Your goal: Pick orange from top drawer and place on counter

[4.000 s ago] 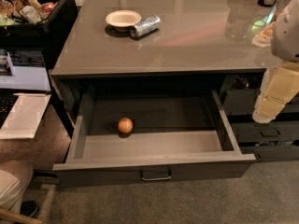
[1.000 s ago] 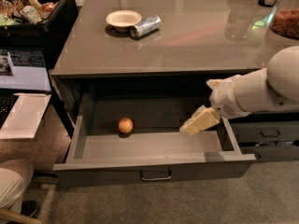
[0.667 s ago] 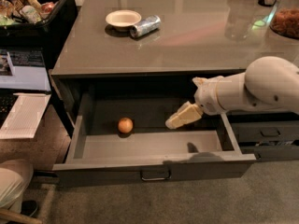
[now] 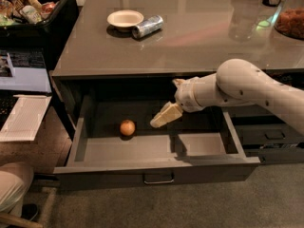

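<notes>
The orange lies on the floor of the open top drawer, left of the middle. My gripper reaches in from the right on a white arm and hovers above the drawer's middle, a short way right of the orange and not touching it. The counter spreads above the drawer.
A small white bowl and a silver can lie on the counter's far left. A bowl of snacks stands at the far right. A dark bin of packets sits left of the counter. Narrower drawers are to the right.
My arm has swung in from the right side of the drawer and moved the gripper leftward over the drawer, closer to the orange. The orange has not moved.
</notes>
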You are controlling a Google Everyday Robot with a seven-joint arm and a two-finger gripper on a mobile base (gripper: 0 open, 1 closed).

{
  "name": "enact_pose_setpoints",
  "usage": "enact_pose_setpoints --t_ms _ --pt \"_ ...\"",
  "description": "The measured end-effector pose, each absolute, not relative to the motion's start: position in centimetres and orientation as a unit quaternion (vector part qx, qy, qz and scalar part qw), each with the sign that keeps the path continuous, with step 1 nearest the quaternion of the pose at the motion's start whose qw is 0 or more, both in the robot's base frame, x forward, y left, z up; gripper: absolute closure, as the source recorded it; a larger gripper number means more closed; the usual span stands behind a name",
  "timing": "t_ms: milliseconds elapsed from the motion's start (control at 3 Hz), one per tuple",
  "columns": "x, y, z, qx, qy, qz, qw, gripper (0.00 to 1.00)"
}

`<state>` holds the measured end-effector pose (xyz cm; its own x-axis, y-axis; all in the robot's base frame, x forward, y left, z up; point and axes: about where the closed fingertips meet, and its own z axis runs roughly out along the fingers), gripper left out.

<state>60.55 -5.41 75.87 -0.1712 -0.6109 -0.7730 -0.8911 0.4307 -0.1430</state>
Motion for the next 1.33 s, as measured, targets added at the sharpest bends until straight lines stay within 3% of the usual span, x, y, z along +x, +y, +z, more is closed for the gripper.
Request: enact_pose_setpoints --t_ms 667,1333 --pt "59.4 0.4 71.9 -0.593 0.705 0.198 0.333 0.0" --pt "60.5 6.4 68.5 -0.615 0.686 0.208 0.329 0.0"
